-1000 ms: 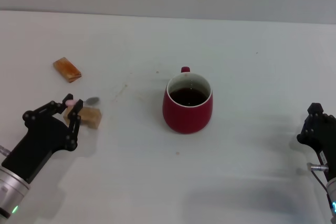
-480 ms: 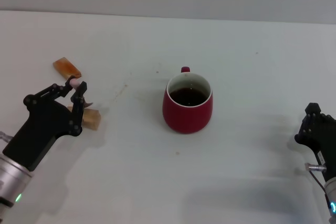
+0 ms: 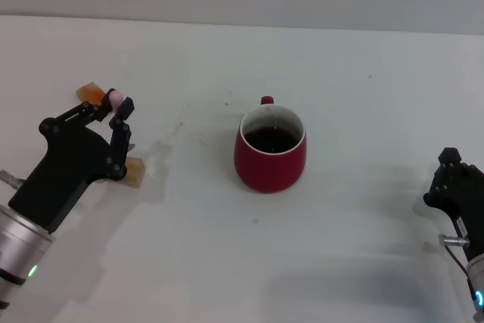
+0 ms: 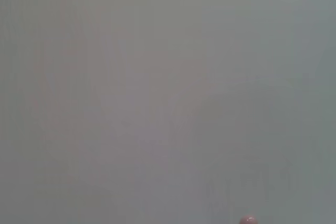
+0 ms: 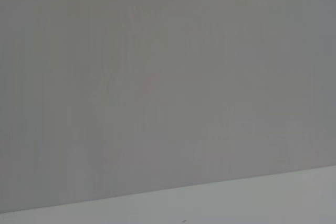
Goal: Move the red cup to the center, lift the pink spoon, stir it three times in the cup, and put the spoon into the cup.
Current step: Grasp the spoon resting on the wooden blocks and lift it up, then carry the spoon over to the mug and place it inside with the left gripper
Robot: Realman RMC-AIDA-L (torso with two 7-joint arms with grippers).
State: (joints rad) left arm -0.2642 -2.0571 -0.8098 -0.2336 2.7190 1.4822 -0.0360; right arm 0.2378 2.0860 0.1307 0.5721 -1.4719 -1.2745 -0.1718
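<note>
Table (image 3: pixel 363 66): white, filling most of the head view.
Left gripper (image 3: pixel 115 107): left side of frame, raised above the table; fingers pinched tight on the pink spoon's handle.
Red cup (image 3: pixel 271 153): upright at centre frame, small handle pointing to the far edge, dark inside.
Right gripper (image 3: pixel 452 179): parked at the lower right corner; its fingers shut on nothing.
Wooden blocks: one (image 3: pixel 133 171) under the left gripper, another (image 3: pixel 91 93) peeking out behind it.
Pink spoon (image 3: pixel 117 99): long axis near upright, pink end up, silver bowl (image 3: pixel 131 145) hanging down.
</note>
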